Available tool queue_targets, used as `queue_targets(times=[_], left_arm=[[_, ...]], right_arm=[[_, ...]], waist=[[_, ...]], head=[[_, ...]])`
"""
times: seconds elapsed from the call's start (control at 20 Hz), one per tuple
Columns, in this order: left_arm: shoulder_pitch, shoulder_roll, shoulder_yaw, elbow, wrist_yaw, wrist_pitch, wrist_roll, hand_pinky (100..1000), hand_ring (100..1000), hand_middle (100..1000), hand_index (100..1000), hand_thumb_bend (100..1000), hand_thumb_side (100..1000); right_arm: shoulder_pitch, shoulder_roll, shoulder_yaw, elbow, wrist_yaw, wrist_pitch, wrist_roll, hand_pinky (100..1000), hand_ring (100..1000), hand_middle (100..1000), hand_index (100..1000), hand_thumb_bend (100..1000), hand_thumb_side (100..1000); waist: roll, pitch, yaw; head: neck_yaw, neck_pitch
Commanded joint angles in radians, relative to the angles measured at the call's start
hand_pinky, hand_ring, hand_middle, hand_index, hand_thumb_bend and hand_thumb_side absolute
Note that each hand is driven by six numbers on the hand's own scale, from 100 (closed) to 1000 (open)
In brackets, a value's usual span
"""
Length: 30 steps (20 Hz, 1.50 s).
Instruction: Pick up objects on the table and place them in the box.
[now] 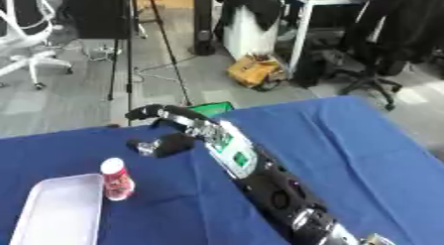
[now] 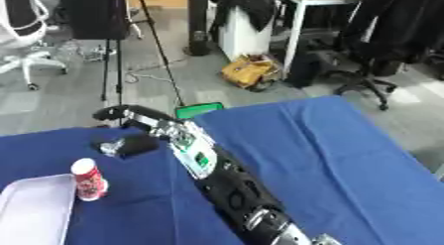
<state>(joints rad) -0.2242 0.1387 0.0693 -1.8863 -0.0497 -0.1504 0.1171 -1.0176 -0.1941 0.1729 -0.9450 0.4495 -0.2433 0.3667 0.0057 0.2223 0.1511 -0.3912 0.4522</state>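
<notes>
Nearest the camera, the right arm comes in from the lower right and stretches diagonally across the blue-clothed bench toward its far left part. Only this arm shows; the left hand is in no view.

Well to the near-left of the right hand lies the white tray-like box, shallow and open, at the bench's near-left corner. Just beside its far right corner stands a small red-and-white paper cup, upright and apart from the hand.

Just below and on the near side of the right hand's fingers is its own dark thumb, with a silvery part. The hand hangs above the bench, fingers extended and slightly drooped, holding nothing.

Judging from this, the step in hand is the reach for a pick, most likely the paper cup, since it lies nearest the fingers. Nothing shows in the box, so the task looks to be at an early stage. The next move calls for drawing the hand back toward the body and down, so the fingers come round the cup before closing on it, then carrying it near-left to the box.
</notes>
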Motion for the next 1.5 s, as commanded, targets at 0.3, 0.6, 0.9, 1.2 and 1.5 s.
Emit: queue_targets(times=[0.3, 0.6, 0.9, 1.2, 1.5], left_arm=[[-0.018, 0.006, -0.010, -0.012, 0.012, -0.007, 0.006, 655, 688, 806, 933, 525, 794], [-0.025, 0.001, -0.015, -0.016, 0.014, -0.009, -0.002, 655, 687, 805, 933, 528, 791], [-0.026, -0.002, -0.018, -0.016, 0.016, -0.010, -0.007, 656, 686, 805, 933, 527, 792], [-0.026, -0.002, -0.017, -0.015, 0.018, -0.010, -0.007, 656, 685, 804, 934, 527, 793], [-0.026, -0.002, -0.017, -0.015, 0.017, -0.010, -0.007, 656, 684, 804, 934, 527, 793]], right_arm=[[-0.041, 0.081, -0.006, 0.053, 0.149, -0.042, -0.034, 938, 1000, 915, 943, 394, 459], [-0.029, 0.116, -0.006, 0.092, 0.228, -0.067, -0.042, 935, 1000, 915, 945, 398, 462], [-0.031, 0.108, -0.004, 0.092, 0.341, -0.090, -0.094, 945, 1000, 914, 945, 447, 437], [-0.039, 0.094, -0.007, 0.078, 0.518, -0.099, -0.200, 955, 1000, 913, 947, 477, 425], [-0.039, 0.079, -0.022, 0.090, 0.615, -0.078, -0.262, 956, 998, 908, 946, 487, 420]], waist=[[0.016, -0.009, 0.032], [0.018, -0.006, 0.053], [0.019, -0.002, 0.077], [0.017, 0.003, 0.082], [0.017, 0.005, 0.082]], head=[[-0.023, 0.002], [-0.029, 0.000], [-0.029, 0.000], [-0.029, 0.001], [-0.025, 0.000]])
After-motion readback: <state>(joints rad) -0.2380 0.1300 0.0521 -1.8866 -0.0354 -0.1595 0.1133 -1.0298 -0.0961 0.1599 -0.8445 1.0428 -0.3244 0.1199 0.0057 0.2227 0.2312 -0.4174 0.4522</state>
